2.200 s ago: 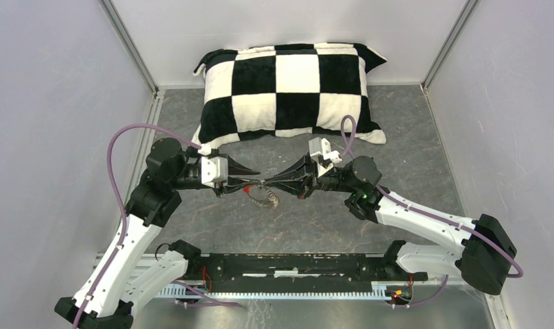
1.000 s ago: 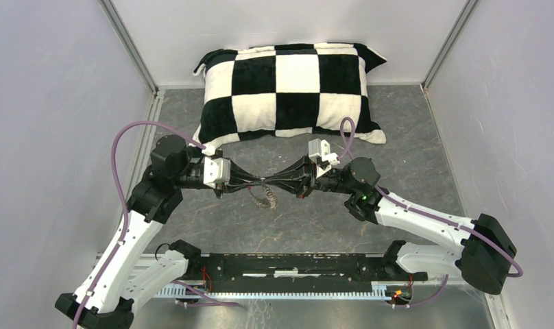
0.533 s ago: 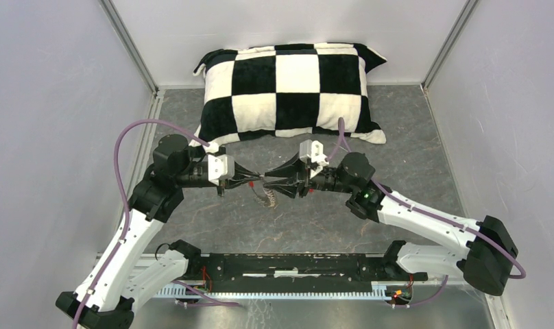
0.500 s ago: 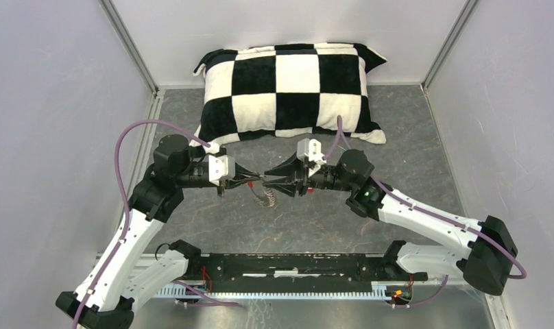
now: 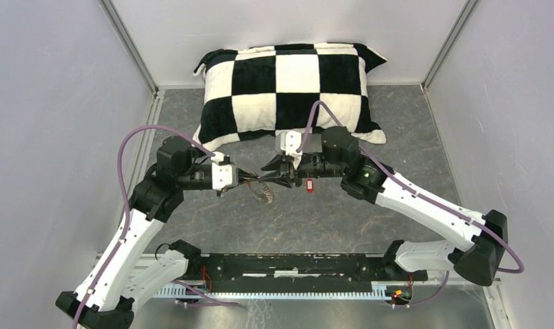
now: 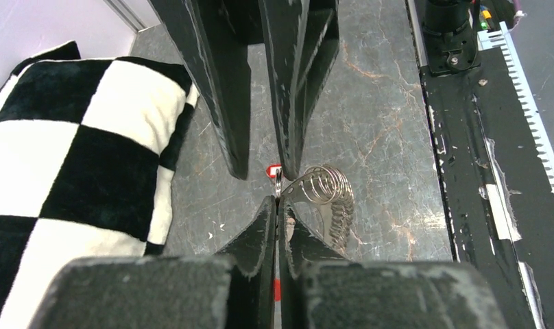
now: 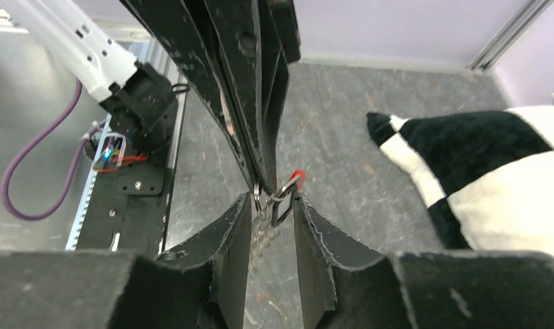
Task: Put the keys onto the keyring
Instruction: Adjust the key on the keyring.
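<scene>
The keyring's silvery coil (image 6: pixel 331 197) hangs from my left gripper (image 6: pixel 278 200), which is shut on its thin ring (image 6: pixel 279 184). In the top view the left gripper (image 5: pixel 258 179) meets the right gripper (image 5: pixel 264 173) tip to tip above the floor, with the coil (image 5: pixel 264 195) dangling below. My right gripper (image 7: pixel 272 200) is open, its fingers on either side of the ring and of a small black-framed key head (image 7: pixel 282 207). A tiny red piece (image 7: pixel 298 176) shows just beyond it; I cannot tell whether that is a key or the ring's red section.
A black-and-white checkered pillow (image 5: pixel 293 88) lies at the back of the grey marbled floor (image 5: pixel 329 219). Walls close in left, right and behind. The black rail (image 5: pixel 295 266) holding the arm bases runs along the near edge.
The right gripper's jaws have parted, and that arm has swung back and left, closer to the pillow. The left gripper has closed fully on the ring and shifted slightly right.
</scene>
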Motion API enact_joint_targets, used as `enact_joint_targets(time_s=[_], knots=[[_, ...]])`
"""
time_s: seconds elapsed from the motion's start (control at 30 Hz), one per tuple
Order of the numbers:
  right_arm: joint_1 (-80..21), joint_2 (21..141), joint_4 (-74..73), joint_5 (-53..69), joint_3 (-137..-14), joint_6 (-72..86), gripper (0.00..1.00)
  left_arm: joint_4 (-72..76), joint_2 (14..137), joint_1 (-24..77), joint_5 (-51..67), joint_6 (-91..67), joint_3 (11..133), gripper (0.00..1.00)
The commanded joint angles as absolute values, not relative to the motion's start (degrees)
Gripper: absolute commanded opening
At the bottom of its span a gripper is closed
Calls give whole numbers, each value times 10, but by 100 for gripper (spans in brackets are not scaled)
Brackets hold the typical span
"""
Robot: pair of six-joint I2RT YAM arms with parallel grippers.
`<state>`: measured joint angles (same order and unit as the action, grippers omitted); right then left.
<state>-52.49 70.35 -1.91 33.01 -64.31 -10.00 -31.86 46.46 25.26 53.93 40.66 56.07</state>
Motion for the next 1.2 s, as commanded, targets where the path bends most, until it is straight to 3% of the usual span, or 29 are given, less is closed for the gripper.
enact_joint_targets(time_s=[0.0,0.1,0.5,0.63,0.67,0.73,0.8,1.03,1.17], knots=[[-527,720,-61,364,-677,-119,34,-317,458,255,553,441,573,2],[-527,731,-70,374,-689,-118,31,-329,458,255,558,453,575,2],[-527,737,-12,374,-661,-82,0,-335,457,255,582,466,573,2],[-527,735,-5,375,-654,-78,0,-344,459,255,584,472,574,2],[-528,730,8,370,-647,-74,0,-345,460,255,585,469,575,6],[-528,712,55,354,-619,-61,0,-345,461,255,586,457,578,26],[-528,685,114,336,-574,-41,0,-340,464,255,587,434,580,39],[-527,640,348,316,-446,57,0,-279,480,255,596,297,577,51],[-527,638,423,302,-420,92,0,-259,485,255,593,258,578,68]])
